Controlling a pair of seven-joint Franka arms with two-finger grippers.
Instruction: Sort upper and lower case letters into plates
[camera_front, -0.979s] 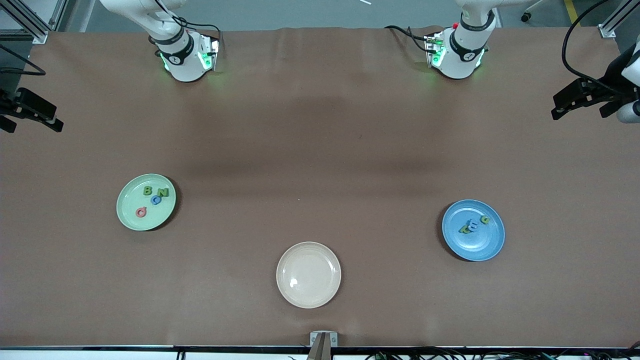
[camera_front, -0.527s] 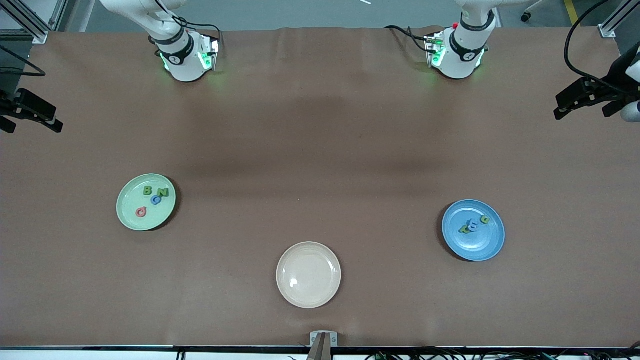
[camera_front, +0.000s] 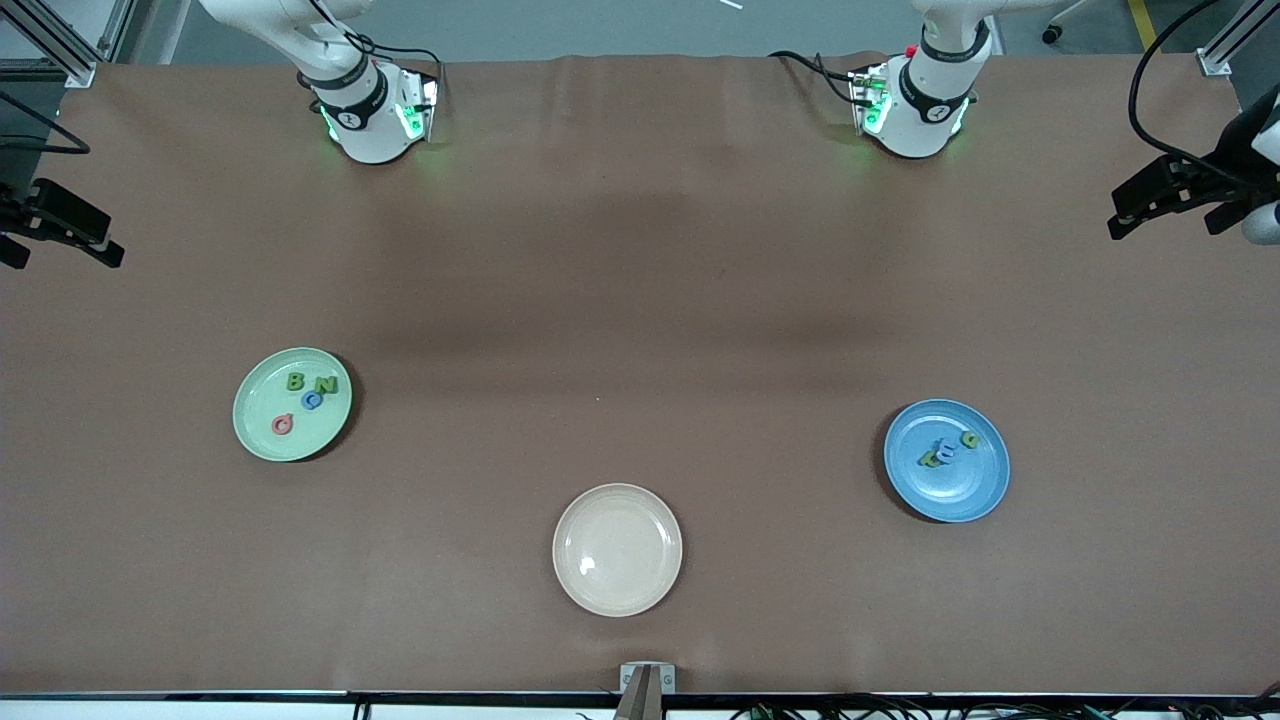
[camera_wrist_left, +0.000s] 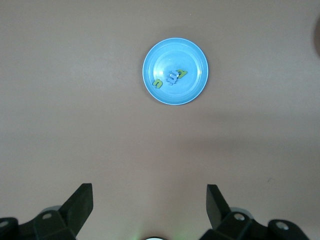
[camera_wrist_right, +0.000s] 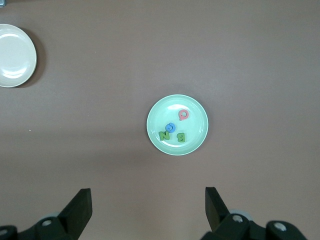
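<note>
Letters sorted as I see it, four in mint plate (camera_wrist_right: 177, 125) under my right gripper (camera_wrist_right: 148, 212), three in blue plate (camera_wrist_left: 175, 71) under left gripper (camera_wrist_left: 150, 210), both grippers spread wide, empty, arms waiting.

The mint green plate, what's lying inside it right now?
The mint green plate holds four small letters: a green B, a green N, a blue letter touching the N, and a red letter lying apart. Nothing covers them.
</note>
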